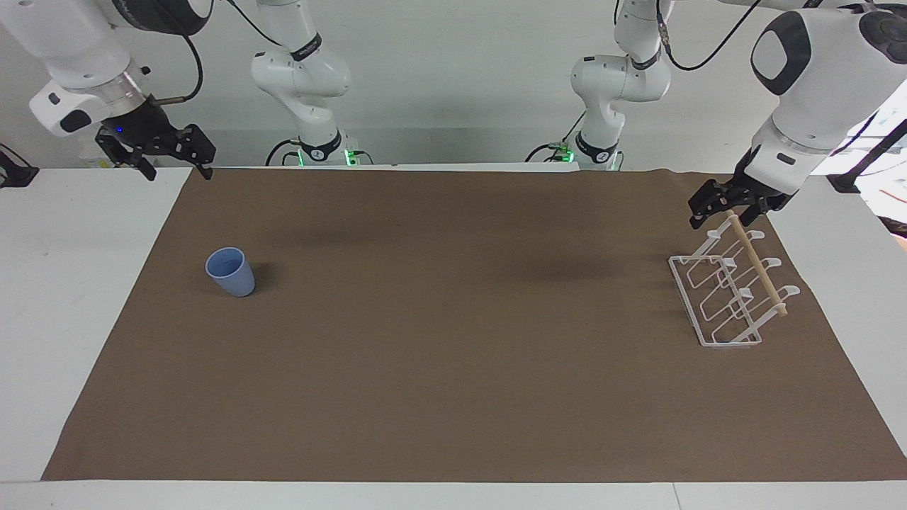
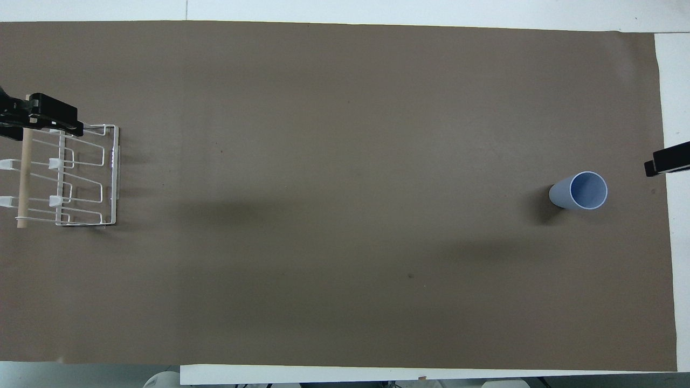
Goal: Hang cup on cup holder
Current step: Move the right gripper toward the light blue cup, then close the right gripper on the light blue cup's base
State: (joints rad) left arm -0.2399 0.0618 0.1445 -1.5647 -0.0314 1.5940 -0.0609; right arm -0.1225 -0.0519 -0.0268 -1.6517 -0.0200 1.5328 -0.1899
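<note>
The light-blue cup stands upright on the brown mat toward the right arm's end of the table; it also shows in the overhead view. The white wire cup holder with its wooden dowel stands toward the left arm's end, and shows in the overhead view. My left gripper hangs open high above the holder, clear of the dowel, holding nothing; it also shows in the overhead view. My right gripper is open and empty, raised over the mat's edge beside the cup; only its tip shows from overhead.
The brown mat covers most of the white table. Two more white arms stand at the robots' end, clear of the work area.
</note>
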